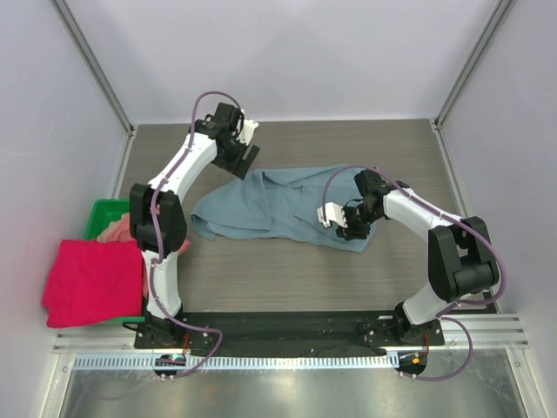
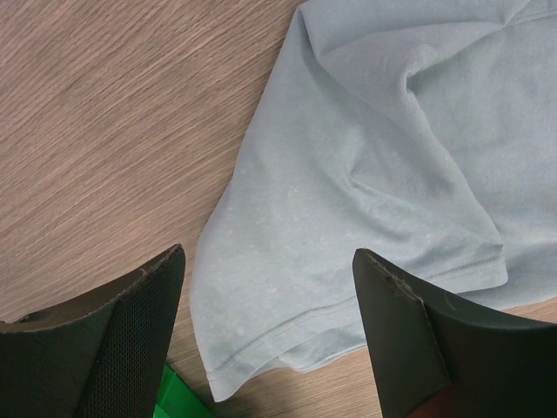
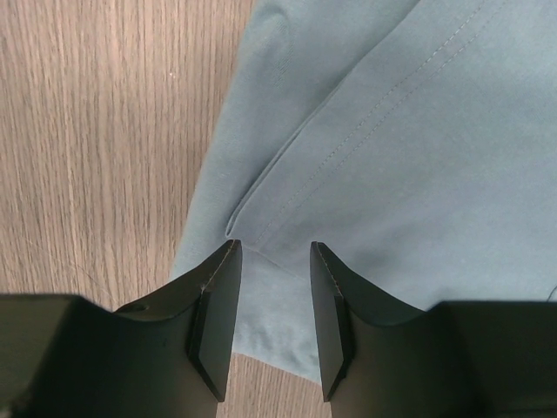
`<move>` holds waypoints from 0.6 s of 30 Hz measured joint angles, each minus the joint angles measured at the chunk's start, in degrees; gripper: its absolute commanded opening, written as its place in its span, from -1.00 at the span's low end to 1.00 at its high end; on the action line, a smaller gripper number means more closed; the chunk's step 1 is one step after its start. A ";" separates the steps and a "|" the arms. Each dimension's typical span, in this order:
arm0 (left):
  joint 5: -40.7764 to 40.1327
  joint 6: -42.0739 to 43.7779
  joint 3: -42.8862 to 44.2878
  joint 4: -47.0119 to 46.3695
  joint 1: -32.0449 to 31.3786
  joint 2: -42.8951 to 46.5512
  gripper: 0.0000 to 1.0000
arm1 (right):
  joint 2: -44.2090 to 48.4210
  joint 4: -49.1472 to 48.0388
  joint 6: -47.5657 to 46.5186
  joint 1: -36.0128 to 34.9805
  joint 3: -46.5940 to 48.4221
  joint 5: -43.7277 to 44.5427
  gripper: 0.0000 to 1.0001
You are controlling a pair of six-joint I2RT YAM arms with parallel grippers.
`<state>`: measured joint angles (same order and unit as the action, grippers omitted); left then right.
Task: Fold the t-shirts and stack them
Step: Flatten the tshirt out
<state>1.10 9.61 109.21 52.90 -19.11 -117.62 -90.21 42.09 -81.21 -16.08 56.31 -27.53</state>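
The slate-blue t-shirt [image 1: 270,205] lies crumpled and partly spread on the table's middle. My left gripper [image 1: 246,164] hovers over its far left part, jaws wide open and empty. In the left wrist view the gripper [image 2: 268,252] frames a hemmed sleeve of the shirt [image 2: 374,174]. My right gripper [image 1: 350,231] is low over the shirt's near right edge. In the right wrist view the gripper [image 3: 274,246] is partly closed, with a folded hem of the shirt [image 3: 392,148] between its fingers. The crimson-pink shirt [image 1: 91,280] hangs over the bin's front. The salmon-pink shirt [image 1: 113,231] lies bunched in the bin.
The green plastic bin [image 1: 103,211] stands at the table's left edge; a corner of it shows in the left wrist view [image 2: 178,396]. Bare wood table [image 1: 287,279] lies in front of the blue shirt and also behind it. Grey walls enclose the back and sides.
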 measured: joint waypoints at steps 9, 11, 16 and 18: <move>0.00 -0.02 -0.07 0.02 0.00 0.00 0.57 | -0.09 -0.02 0.04 -0.11 -0.39 0.46 -0.14; 0.00 -0.02 -0.07 0.02 0.00 0.00 0.57 | -0.24 -0.04 0.04 -0.11 -0.39 0.48 -0.14; 0.00 -0.02 -0.07 0.02 0.00 0.00 0.57 | -0.74 -0.07 0.02 -0.11 -0.39 0.63 -0.14; 0.00 -0.02 -0.07 0.02 0.00 0.00 0.57 | -0.96 -0.07 0.00 -0.11 -0.39 0.63 -0.14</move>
<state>1.10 9.58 109.14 52.93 -19.11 -117.62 -91.18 42.02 -81.21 -16.19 55.92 -26.89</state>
